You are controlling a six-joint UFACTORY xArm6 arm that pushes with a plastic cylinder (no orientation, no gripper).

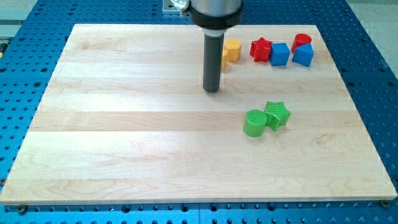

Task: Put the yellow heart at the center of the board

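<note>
A yellow block (231,50) lies near the view's top edge of the wooden board (124,137), partly hidden behind my rod; its shape is hard to make out, and a yellow hexagonal block lies beside it. My tip (212,89) rests on the board just below and slightly left of the partly hidden yellow block, a short gap apart.
A red star (261,48), a blue cube (280,54), a red block (301,41) and a blue block (303,55) line the top right. A green cylinder (254,122) touches a green star (277,114) right of centre.
</note>
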